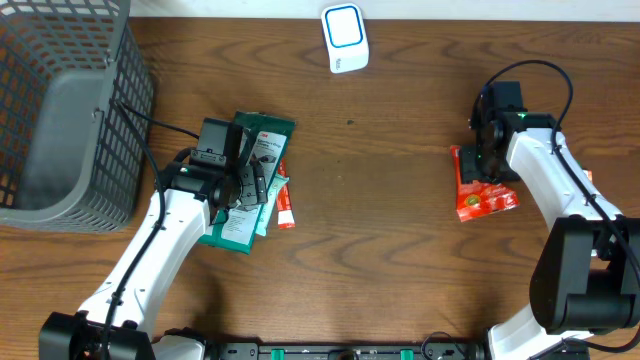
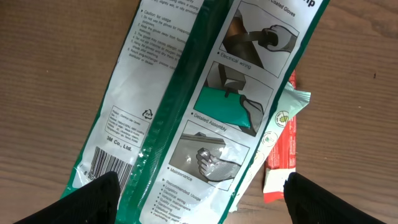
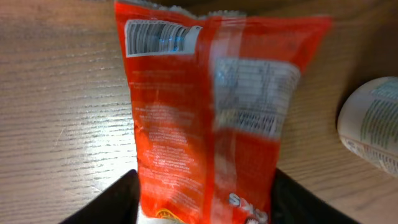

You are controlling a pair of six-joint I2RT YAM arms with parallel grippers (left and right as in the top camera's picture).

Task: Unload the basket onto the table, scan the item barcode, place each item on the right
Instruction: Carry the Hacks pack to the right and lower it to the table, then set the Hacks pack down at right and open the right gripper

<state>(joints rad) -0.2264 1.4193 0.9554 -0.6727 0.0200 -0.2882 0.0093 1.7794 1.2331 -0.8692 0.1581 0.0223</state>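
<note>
Straddling the red packet (image 3: 186, 124) with open fingers (image 3: 106, 205), the right claw (image 3: 205, 199) seems mid-release; next, leave it on the table and move the claw away.

over on the far left we've got a grey mesh basket (image 1: 135, 95), partly cut off by the frame, sitting on the dark brown wooden table (image 1: 380, 250), grain running sideways.
</note>
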